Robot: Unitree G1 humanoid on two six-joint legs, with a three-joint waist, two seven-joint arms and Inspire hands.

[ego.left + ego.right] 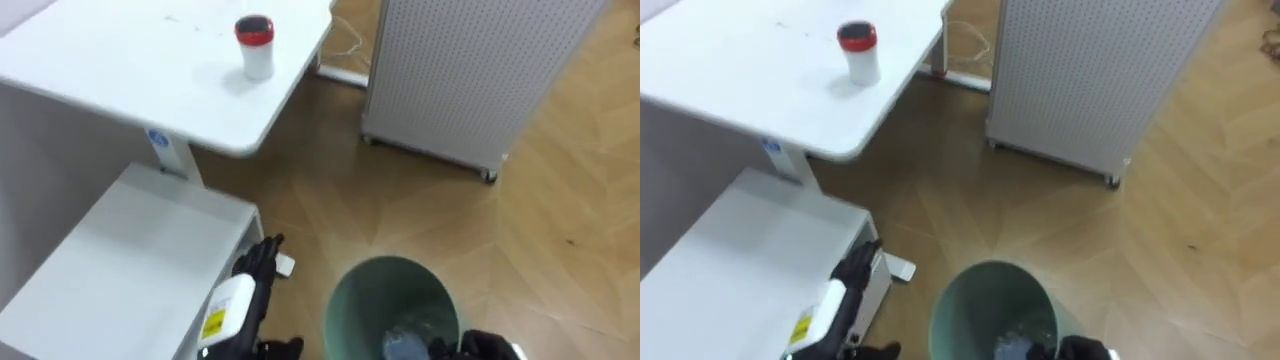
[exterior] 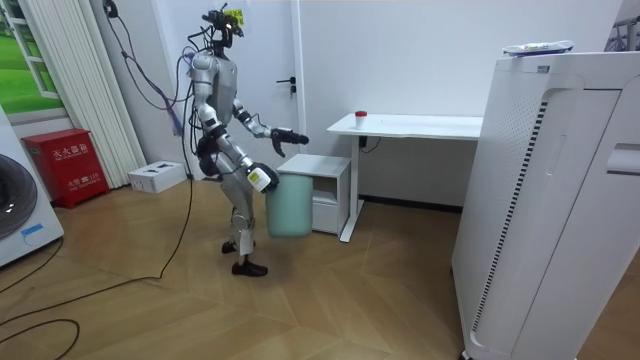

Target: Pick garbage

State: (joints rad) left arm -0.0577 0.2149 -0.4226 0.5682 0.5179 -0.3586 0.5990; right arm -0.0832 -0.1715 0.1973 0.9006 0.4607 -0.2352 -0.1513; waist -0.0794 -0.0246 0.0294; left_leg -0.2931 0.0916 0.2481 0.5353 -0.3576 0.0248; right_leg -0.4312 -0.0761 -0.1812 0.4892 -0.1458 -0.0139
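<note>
**Wood floor [image 1: 560, 250], bin [image 1: 385, 285] in my grip, can [image 1: 254, 45] up on the counter [image 1: 120, 60]**

My right hand [image 1: 485, 347] is clamped on the green bin's rim, with pale scraps [image 1: 410, 335] lying inside. My left hand [image 1: 262, 262] reaches forward, fingers loose and holding nothing, over the corner of the low white cabinet [image 1: 120, 250]. Beyond it, the red-capped can stands upright on the white counter, well apart from both hands. Off to the right, a white perforated panel [image 1: 470, 70] stands on the floor. In the room view I stand by the cabinet, bin at my hip.
</note>
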